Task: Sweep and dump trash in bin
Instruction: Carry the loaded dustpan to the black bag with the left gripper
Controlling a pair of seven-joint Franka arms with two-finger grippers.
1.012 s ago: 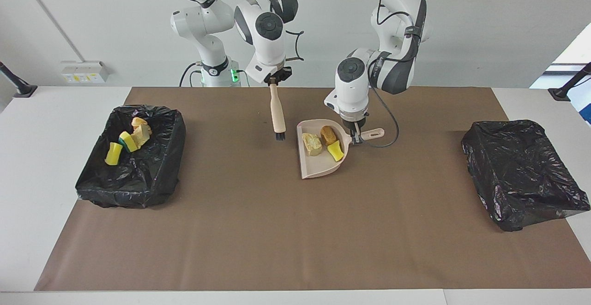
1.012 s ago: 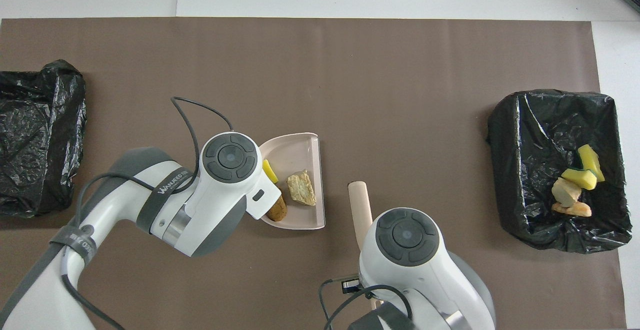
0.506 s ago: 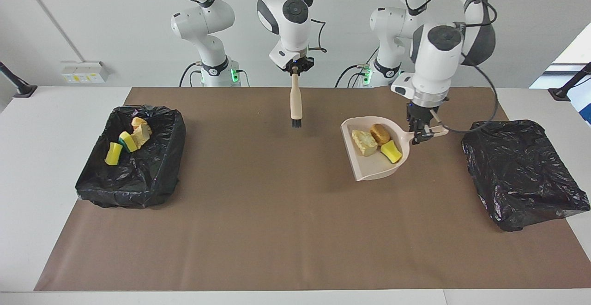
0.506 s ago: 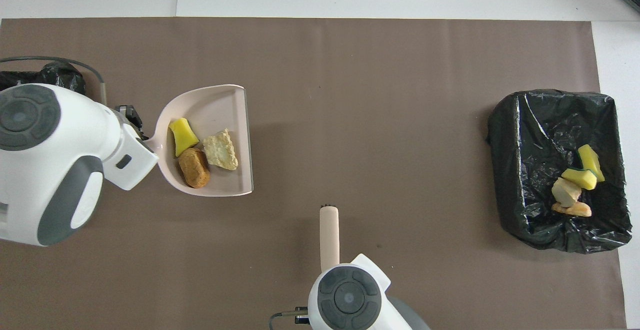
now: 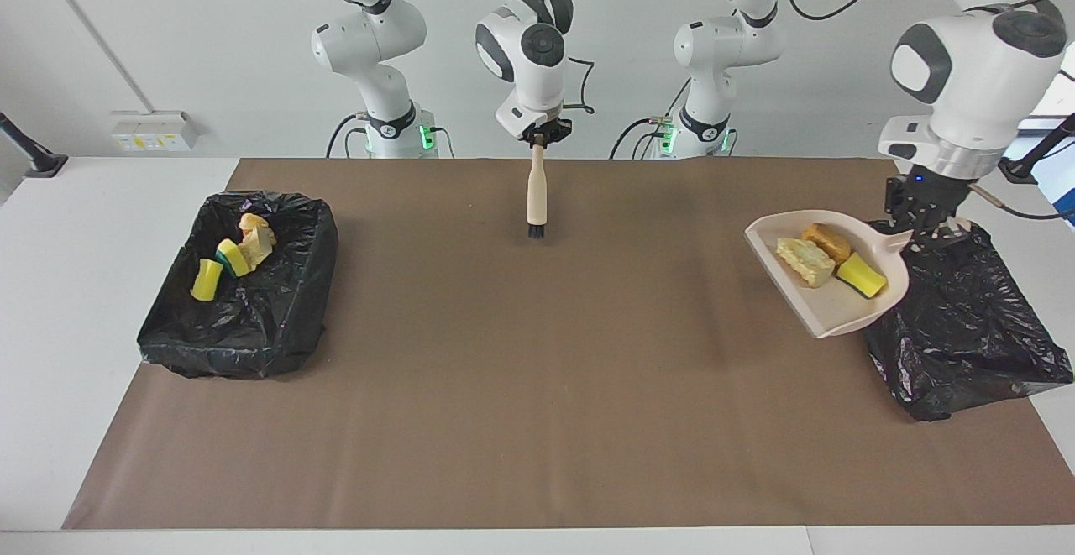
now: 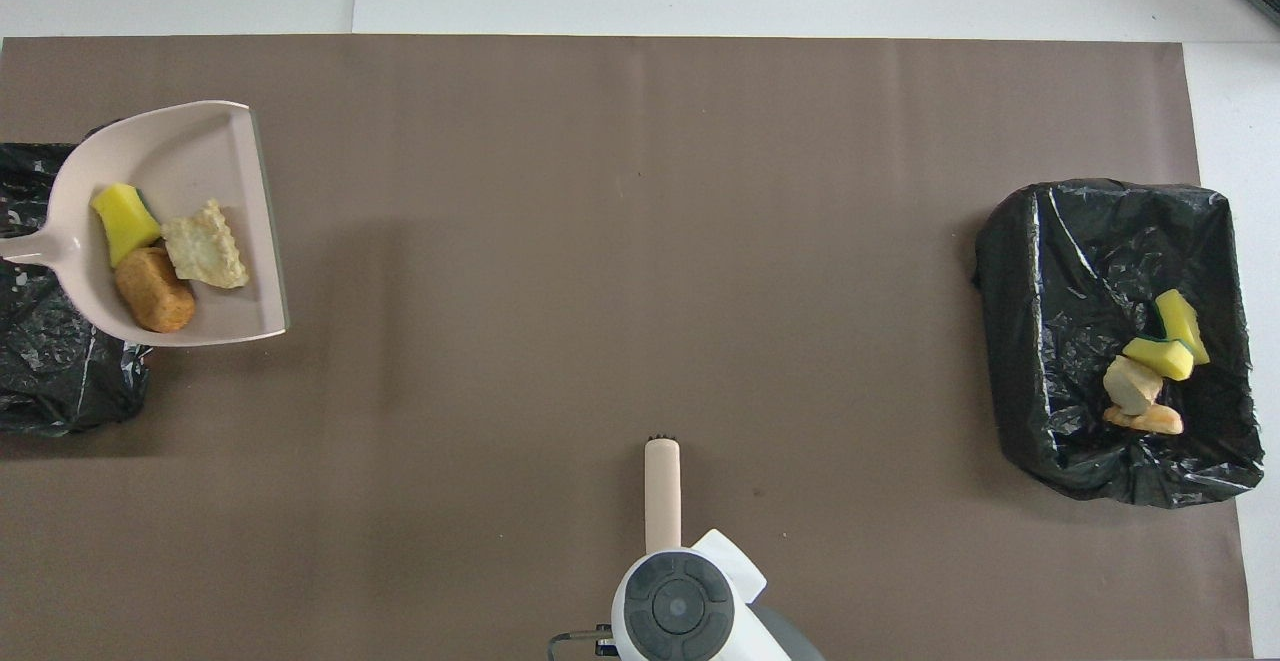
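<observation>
This looks like a robot lab: two white robot arms stand at a big white table by a bare wall.

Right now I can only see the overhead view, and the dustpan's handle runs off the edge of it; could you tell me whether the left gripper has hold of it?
Observer: Yes. The left gripper is shut on the handle of the dustpan, over the bin at the left arm's end of the table.
Operator: Thank you. Is the pan resting on that bin?
Observer: No, it is held up in the air above the bin's rim.
Operator: And the right gripper is hidden under its wrist for me.
Observer: The right gripper is shut on the handle of the brush, which is held out roughly level with its bristles down.
</observation>
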